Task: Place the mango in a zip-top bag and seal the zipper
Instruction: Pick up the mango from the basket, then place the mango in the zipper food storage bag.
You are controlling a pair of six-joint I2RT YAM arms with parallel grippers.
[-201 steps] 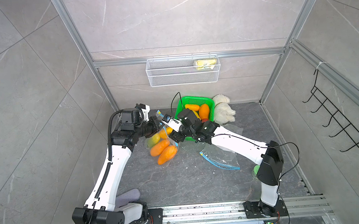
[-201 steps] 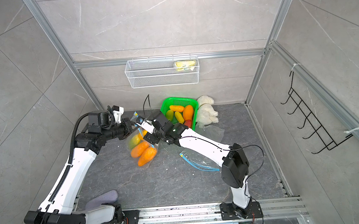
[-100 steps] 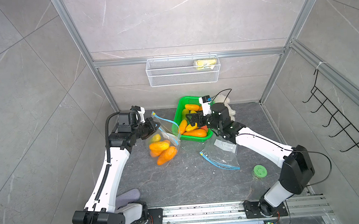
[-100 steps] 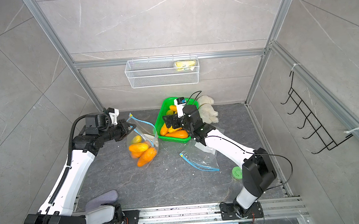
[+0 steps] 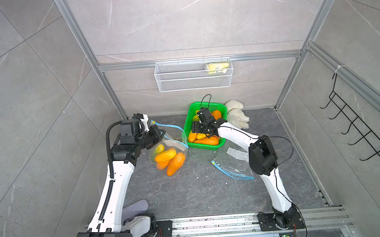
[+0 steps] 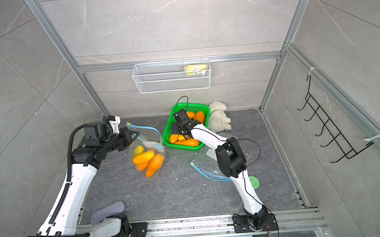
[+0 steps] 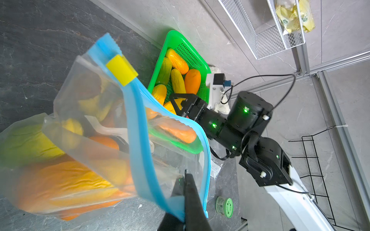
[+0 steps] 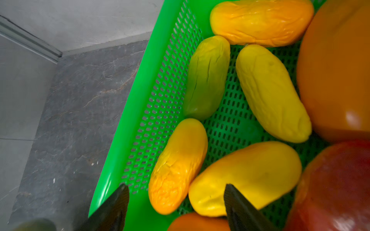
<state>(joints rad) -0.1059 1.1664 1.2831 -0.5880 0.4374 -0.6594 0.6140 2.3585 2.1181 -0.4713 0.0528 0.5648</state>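
Right wrist view: we see the right pincer spread wide over a yellow-orange mango lying in the green basket. Our left pincer is pressed together on the blue rim of the zip-top bag, whose other mangoes rest on the bench.

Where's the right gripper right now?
In both top views the right gripper hangs open over the near end of the green basket at the table's back, just above a yellow-orange mango, with the held zip-top bag to its left.
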